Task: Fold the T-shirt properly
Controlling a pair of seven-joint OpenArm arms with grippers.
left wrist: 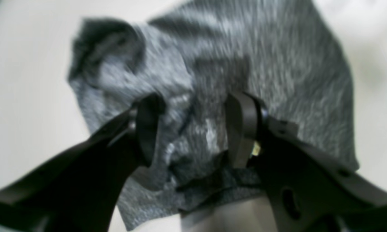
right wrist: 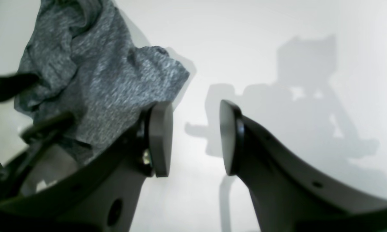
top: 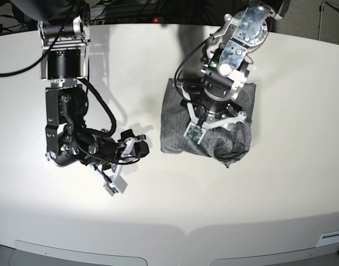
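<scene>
1. Firstly, left wrist view: left gripper (left wrist: 193, 129) poised over the T-shirt (left wrist: 245, 64), fingers (left wrist: 148, 129) spread apart with grey cloth visible between and below them. No fold pinched between the pads; whether the tips touch the cloth cannot be told through the blur. Shirt bunched into a compact heap, one rumpled lobe raised at upper left.

2. Right wrist view: right gripper (right wrist: 196, 138) released, fingers (right wrist: 161, 138) parted over bare white surface (right wrist: 277, 48), nothing between them. Shirt seen at upper left of this view, beside the left-hand finger and apart from the gap.

3. Base view: T-shirt (top: 175, 127) lying on the surface (top: 280, 210) as a roughly squared bundle, directly under the left gripper (top: 214, 119). Right gripper (top: 122, 160) well apart from the shirt, raised over bare surface.

4. Handling judgement: soft, light, limp knit; no stiffness to hold a crease, likely to sag and drag when lifted, and to bunch if pushed. Not fragile; moderate grip on the fabric expected, little slip.

5. Recommended hold: pinch at a free edge or corner of the bundle, through a thin layer count, not at the thick rumpled lobe near the lower right corner. Lift low and lay over slowly.
</scene>
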